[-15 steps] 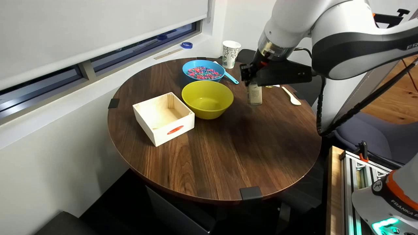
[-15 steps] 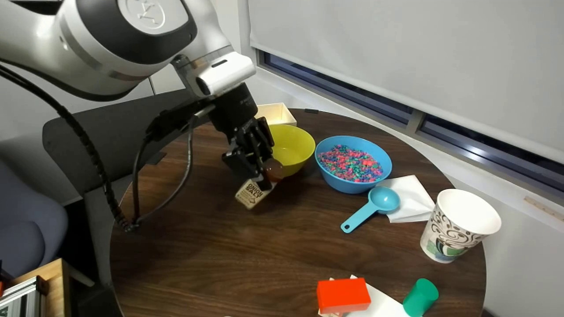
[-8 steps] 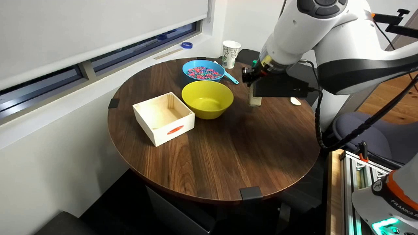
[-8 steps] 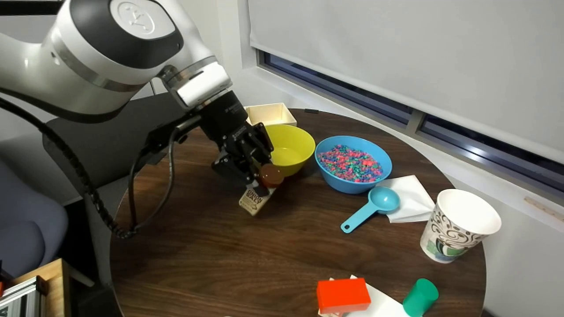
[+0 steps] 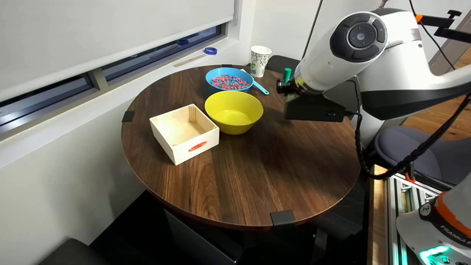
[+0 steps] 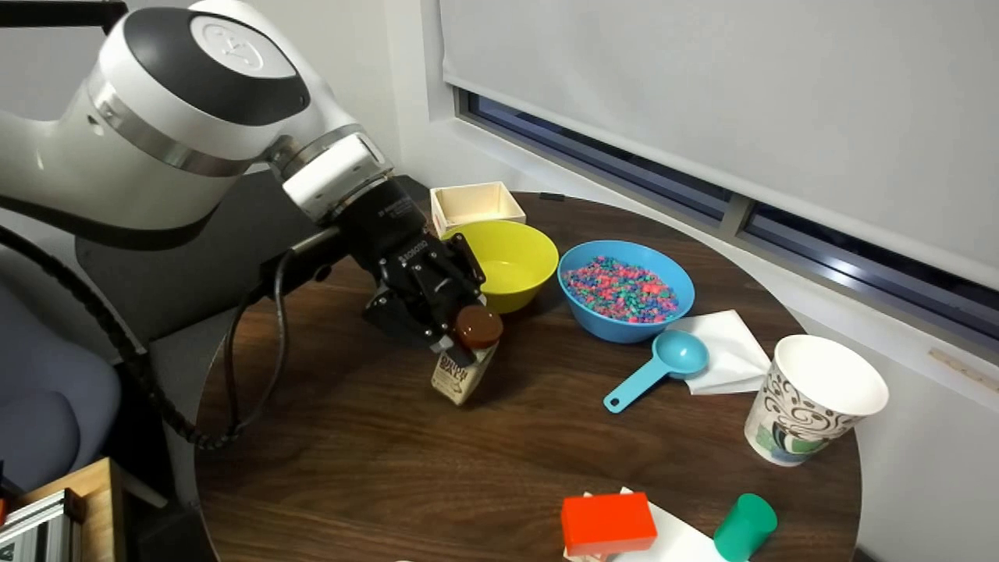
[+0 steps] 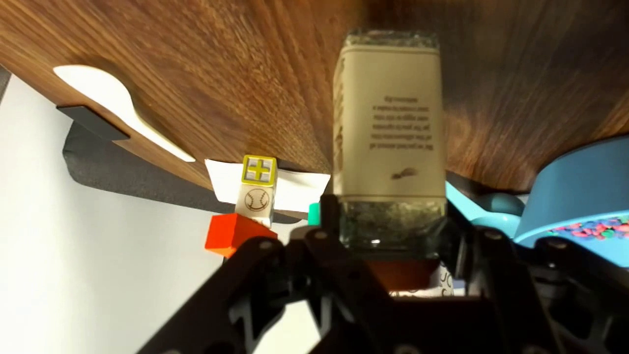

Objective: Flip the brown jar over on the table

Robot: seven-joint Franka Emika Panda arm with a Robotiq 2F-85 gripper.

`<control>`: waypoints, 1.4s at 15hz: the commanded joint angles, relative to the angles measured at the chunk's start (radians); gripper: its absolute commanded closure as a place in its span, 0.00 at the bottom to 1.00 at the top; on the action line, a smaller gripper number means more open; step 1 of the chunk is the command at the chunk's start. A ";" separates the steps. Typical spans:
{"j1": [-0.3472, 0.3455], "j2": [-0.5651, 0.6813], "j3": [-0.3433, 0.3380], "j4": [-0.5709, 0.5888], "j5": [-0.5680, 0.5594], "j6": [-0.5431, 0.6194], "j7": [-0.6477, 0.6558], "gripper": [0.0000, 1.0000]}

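Your gripper (image 7: 391,223) has dipped and levelled off since the earlier frame, bringing the brown-capped jar (image 6: 463,378) lower and nearer upright over the table (image 6: 507,468), still at a lean with its cap (image 6: 478,326) upward. The fingers (image 7: 330,216) are closed in only as far as the jar's width lets them, pinching it on opposite sides just below the cap; that high hold probably leaves you the base (image 7: 390,39) clear to land first. Whether it touches yet, you can't tell.

Yellow bowl (image 5: 234,114), wooden box (image 5: 184,129), cup (image 6: 804,414) (swirl-patterned)
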 commanded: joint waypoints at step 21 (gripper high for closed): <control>0.093 0.056 -0.008 -0.001 -0.192 -0.153 0.215 0.00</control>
